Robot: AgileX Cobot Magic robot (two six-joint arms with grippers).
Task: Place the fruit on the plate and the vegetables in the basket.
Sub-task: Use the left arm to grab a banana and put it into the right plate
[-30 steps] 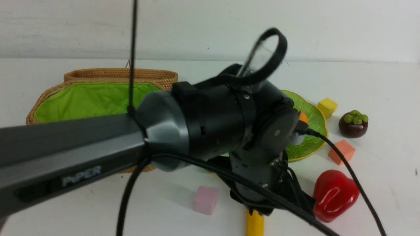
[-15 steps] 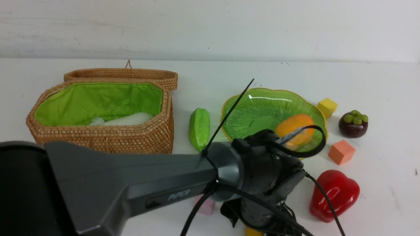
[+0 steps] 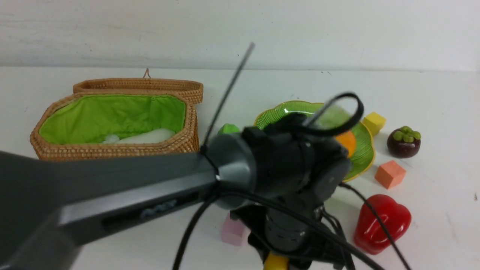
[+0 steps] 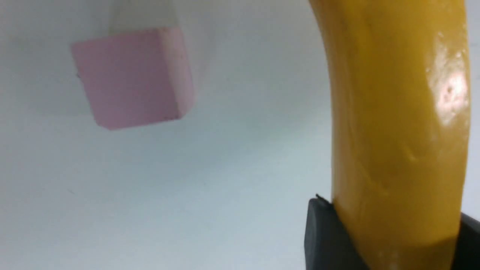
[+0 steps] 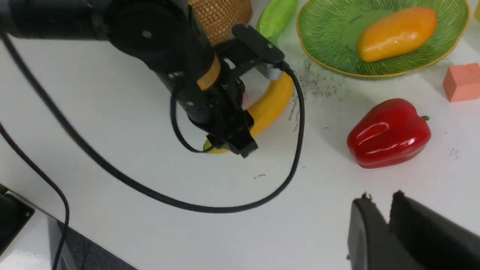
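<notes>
- Here the left hand (image 5: 230, 144) is closed round the banana (image 5: 272, 99) near one end, with a dark pad pressed to each side of it. The banana sits just in front of the plate (image 5: 322, 33), on the robot's side. I cannot tell whether it touches the desk (image 5: 262, 232).
- The mango (image 5: 397, 33) lies in the plate.
- The mangosteen (image 3: 404, 141) stands right of the plate, apart from it.
- The bell pepper (image 5: 388, 133) lies in front of the plate, towards the right.
- The cucumber (image 5: 275, 17) lies just left of the plate. Further left is the basket (image 3: 112, 152), lid thrown back, with the radish (image 3: 150, 135) inside.
- The right hand (image 5: 380, 202) hangs nearer the robot than the plate. Its fingers are drawn almost together with only a thin slit between them, and it holds nothing.
- A pink cube (image 4: 133, 77) sits beside the banana. A yellow cube (image 3: 374, 122) is just beside the plate's right rim, and an orange cube (image 3: 390, 174) sits front-right of the plate.
- A pale label (image 3: 157, 212) on the left arm is too blurred to read.
</notes>
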